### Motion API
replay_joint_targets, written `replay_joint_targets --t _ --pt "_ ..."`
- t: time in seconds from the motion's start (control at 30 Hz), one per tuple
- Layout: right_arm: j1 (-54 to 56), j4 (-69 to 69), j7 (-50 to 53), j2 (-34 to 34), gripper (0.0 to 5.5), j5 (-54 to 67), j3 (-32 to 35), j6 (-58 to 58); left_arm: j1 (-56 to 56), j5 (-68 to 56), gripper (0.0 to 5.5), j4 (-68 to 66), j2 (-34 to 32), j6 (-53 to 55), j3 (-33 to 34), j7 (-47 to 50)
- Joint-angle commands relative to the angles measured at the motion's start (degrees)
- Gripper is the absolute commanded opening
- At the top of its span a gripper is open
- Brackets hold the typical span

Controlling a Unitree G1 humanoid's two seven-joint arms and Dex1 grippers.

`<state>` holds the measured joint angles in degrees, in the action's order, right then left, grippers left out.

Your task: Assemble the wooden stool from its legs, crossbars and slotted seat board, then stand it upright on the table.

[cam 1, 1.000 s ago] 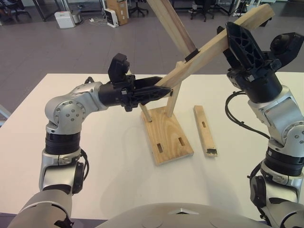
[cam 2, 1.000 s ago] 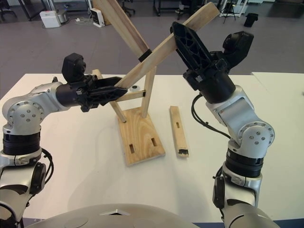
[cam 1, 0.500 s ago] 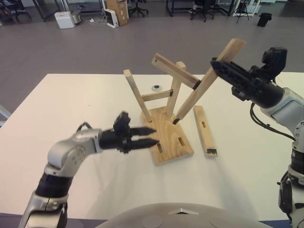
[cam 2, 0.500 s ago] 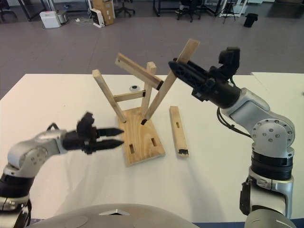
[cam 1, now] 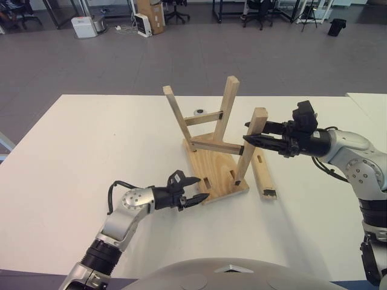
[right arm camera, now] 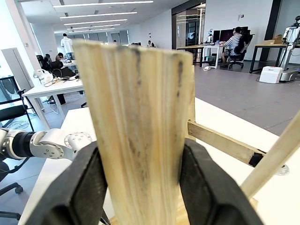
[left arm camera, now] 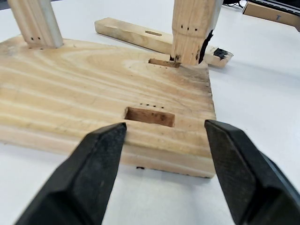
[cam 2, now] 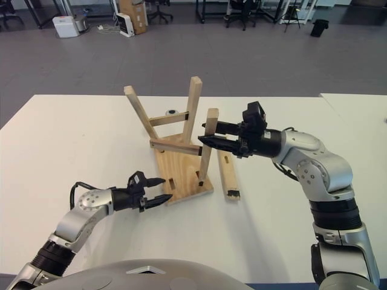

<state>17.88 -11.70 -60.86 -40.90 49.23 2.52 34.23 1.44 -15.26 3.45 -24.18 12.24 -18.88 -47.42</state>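
Note:
The slotted seat board (cam 1: 213, 175) lies flat on the white table (cam 1: 72, 157). Three legs stand on it, the back two joined by a crossbar; a second crossbar is fixed only to the front right leg. My right gripper (cam 1: 253, 134) is shut on the upper part of the front right leg (cam 1: 249, 145), whose foot sits at a slot; the right wrist view has that leg (right arm camera: 136, 126) clamped between both pads. My left gripper (cam 1: 196, 189) is open and low at the board's near left corner. In the left wrist view its fingers (left arm camera: 96, 173) straddle the board's edge by an empty slot (left arm camera: 149, 116).
A loose slotted wooden piece (cam 1: 262, 176) lies on the table just right of the board. A small round fitting (cam 1: 199, 112) sits in the tabletop behind the legs. The table has free room to the left and front.
My left gripper let go of the raised leg frame and dropped to the board's near corner. My right gripper swung the frame down until its leg stands on the board.

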Motion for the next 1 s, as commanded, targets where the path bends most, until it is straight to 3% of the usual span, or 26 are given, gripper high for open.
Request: replay_joint_targets --t 0.03,0.43,0.73,1.0 --pt "2.22 0.43 -1.55 0.75 2.09 -1.64 0.18 -1.33 0.12 2.06 3.09 -1.83 -0.53 1.06 -0.25 0.27" --pt "4.93 13.64 -11.90 2.24 2.09 -9.59 -2.00 -8.60 -1.13 3.60 3.09 -3.87 -2.10 -0.30 0.39 0.34" --pt "11.21 17.40 -16.31 5.69 2.09 -10.26 -4.43 -7.75 -1.43 3.63 3.09 -4.62 -0.75 0.66 0.12 0.57" --pt "14.58 27.88 -21.00 4.61 2.09 -16.70 -5.92 -13.65 -1.01 3.35 3.09 -4.06 -0.72 1.21 0.23 0.07"
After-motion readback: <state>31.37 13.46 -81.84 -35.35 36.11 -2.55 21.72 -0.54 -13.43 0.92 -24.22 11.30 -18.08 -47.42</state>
